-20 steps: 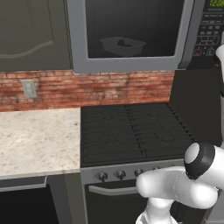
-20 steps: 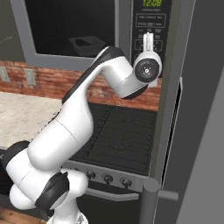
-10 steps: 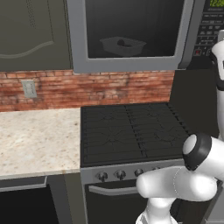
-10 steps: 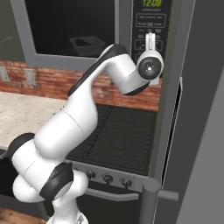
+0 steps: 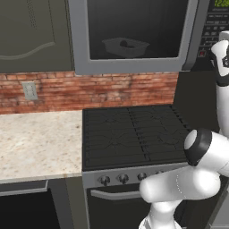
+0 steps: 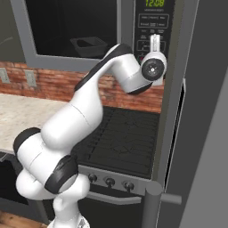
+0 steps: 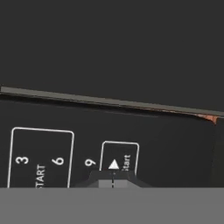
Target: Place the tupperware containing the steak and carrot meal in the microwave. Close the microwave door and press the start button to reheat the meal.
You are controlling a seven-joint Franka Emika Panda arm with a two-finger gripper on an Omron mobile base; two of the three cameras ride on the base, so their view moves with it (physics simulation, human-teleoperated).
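Black keypad (image 6: 152, 33) on the microwave (image 5: 134, 36): your gripper (image 7: 113, 175) sits fully closed, tips at the Start button (image 7: 120, 162); the tupperware (image 5: 125, 46) rests inside.

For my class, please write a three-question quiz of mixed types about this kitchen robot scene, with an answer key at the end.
1. True or false: the microwave door is closed with the tub inside.
2. Multiple choice: the claw is at A) the stove knobs, B) the keypad, C) the wall socket.
3. Fill in: in the hand view, the closed fingertips sit just under the button marked ____.

Key: 1 true; 2 B; 3 Start.
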